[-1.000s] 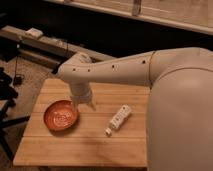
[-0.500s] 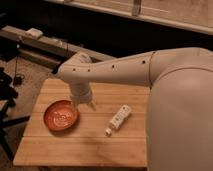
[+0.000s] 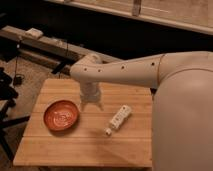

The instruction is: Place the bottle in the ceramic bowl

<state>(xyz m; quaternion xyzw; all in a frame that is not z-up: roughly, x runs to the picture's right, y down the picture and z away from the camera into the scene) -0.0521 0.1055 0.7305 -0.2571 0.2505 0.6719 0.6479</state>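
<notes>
pincer (image 3: 91, 105) hangs over mid bench (image 3: 75, 146), part open | bottle (image 3: 119, 118) lies flat just right | ceramic bowl (image 3: 61, 115) left, empty | I should go right, drop low, grab the bottle's middle

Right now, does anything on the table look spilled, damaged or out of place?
Nothing stands out. The bottle lies on its side on the wooden table, beside the ceramic bowl; the gripper hangs between them.
</notes>
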